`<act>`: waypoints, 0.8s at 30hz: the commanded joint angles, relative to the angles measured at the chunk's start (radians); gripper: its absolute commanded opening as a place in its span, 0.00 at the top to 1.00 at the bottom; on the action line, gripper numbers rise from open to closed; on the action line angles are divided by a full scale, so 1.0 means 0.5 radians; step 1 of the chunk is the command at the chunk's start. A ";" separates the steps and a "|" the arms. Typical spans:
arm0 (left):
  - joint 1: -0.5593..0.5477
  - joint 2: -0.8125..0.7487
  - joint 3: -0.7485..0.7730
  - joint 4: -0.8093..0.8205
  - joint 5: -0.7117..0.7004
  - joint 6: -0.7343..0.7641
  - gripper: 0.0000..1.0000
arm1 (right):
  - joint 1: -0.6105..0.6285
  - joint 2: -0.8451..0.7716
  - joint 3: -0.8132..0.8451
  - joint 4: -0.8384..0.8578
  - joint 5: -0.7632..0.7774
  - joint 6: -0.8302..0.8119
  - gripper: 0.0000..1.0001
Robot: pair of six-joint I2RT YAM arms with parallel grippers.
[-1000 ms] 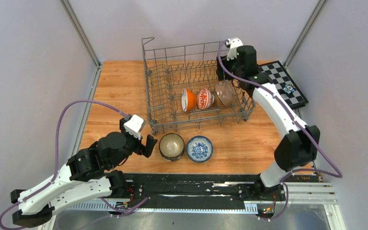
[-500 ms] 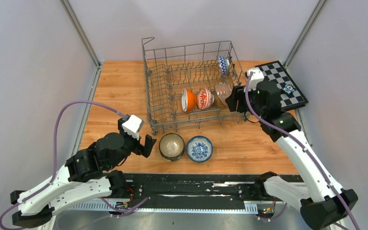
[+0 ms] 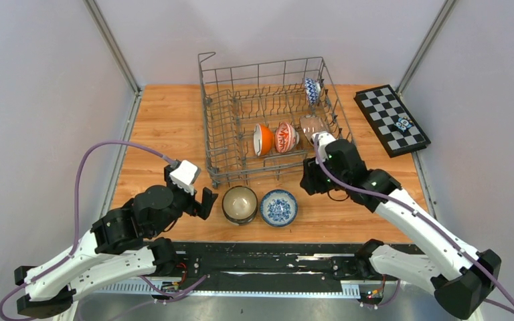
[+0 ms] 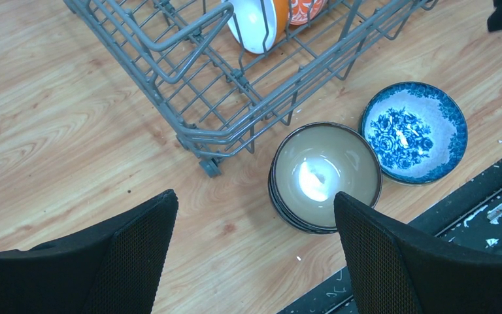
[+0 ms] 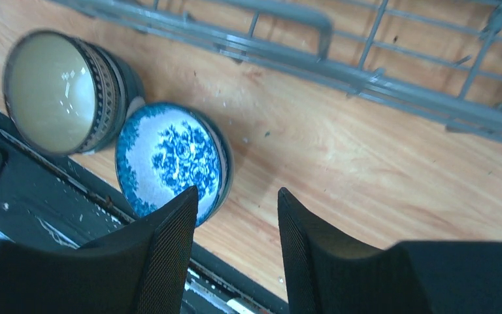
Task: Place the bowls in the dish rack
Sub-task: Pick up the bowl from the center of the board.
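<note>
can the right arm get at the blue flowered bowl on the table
Probably yes. The right tool hangs empty close beside the blue flowered bowl, with nothing between them. The rack sits behind it, and the beige bowl lies on the bowl's far side.

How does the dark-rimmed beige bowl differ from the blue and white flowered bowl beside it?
The round beige ceramic bowl with the dark rim is plain and glossy inside; the round blue-and-white ceramic bowl has a blue flower pattern. The beige bowl looks deeper, the blue-and-white one shallower. The beige bowl sits left of the blue-and-white one. Both stand open side up on the wooden table, outside the grey wire dish rack.
</note>
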State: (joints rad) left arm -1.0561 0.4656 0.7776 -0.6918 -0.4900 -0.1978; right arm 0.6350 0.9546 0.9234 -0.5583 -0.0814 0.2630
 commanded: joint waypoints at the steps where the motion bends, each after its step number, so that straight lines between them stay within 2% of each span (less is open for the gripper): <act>1: 0.010 -0.007 -0.010 -0.019 -0.035 -0.013 0.09 | 0.144 0.078 -0.078 -0.119 0.132 0.107 0.50; 24: 0.010 -0.026 -0.015 -0.009 0.019 -0.003 0.09 | 0.490 0.624 -0.094 0.050 0.349 0.296 0.54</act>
State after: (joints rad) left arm -1.0561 0.4606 0.7776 -0.6918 -0.4927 -0.1978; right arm 0.8524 1.2274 0.8688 -0.5304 0.0559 0.3866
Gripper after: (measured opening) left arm 0.908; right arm 0.470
